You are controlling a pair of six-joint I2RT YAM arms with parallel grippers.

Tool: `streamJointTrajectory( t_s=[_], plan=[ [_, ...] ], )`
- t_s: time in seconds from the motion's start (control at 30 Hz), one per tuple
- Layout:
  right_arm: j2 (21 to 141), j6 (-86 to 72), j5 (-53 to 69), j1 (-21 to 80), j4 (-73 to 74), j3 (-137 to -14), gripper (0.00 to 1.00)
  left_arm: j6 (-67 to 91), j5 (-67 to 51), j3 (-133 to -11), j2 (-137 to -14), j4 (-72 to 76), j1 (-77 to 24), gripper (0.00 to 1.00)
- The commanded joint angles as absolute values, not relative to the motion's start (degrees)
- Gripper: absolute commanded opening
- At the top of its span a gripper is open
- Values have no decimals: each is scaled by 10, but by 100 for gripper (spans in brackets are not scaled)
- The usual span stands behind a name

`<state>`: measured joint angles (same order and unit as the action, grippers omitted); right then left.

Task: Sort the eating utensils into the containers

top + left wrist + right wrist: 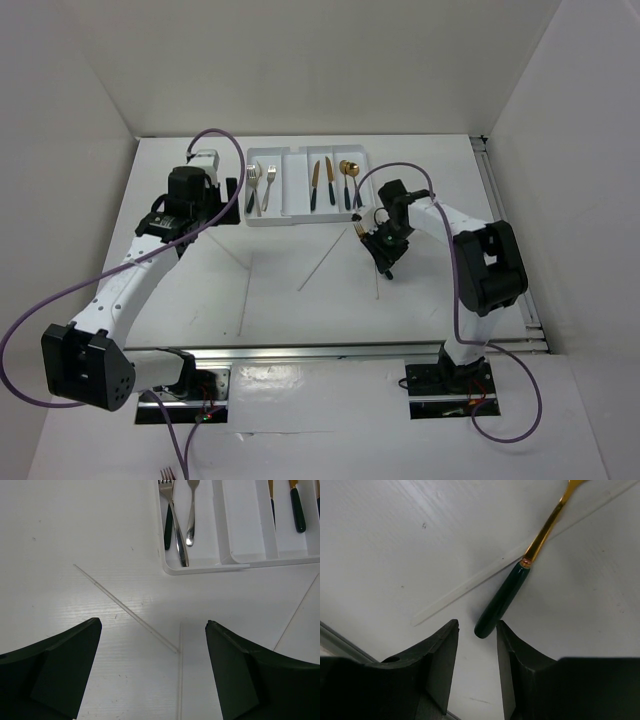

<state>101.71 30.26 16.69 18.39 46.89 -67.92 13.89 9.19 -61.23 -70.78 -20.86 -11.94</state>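
Sorting partly done: forks (260, 185), knives (322, 182) and a spoon (347, 180) lie in the tray (298, 192), upper centre. Chopsticks (125, 607) lie loose on the tabletop below the left gripper (153, 625), its jaws wide. The right gripper (476, 632), jaws narrow, brackets a gold utensil (512, 587) by its green handle tip, not visibly clamped.

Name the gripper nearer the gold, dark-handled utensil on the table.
Right gripper: its fingers flank the utensil at its handle tip. The left gripper hovers near the tray, well away.

The gold utensil (506, 596) with the dark green handle runs off the right wrist view's edge, so its head cannot be told. The white tray (210, 570) and its forks (190, 515) are cut off at the left wrist view's far edge.
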Motion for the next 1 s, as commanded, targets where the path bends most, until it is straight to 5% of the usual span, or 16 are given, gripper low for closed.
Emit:
streamJointTrajectory(
  t_s=[0.0,0.4,0.47,0.7,0.97],
  plan=[
    [1028,291,140,188,438,-678,44,144,102,-623,-701,-194,-121,100],
    [1087,280,100,183,396,-672,38,144,102,-628,-725,-194,-121,100],
    [1106,280,84,183,390,-672,0,139,102,-628,-730,-194,-121,100],
    [1057,270,79,157,385,-665,0,139,108,-623,-730,-181,-121,100],
    [793,336,229,127,333,-640,0,151,167,-601,-704,-167,-121,100]
  ],
)
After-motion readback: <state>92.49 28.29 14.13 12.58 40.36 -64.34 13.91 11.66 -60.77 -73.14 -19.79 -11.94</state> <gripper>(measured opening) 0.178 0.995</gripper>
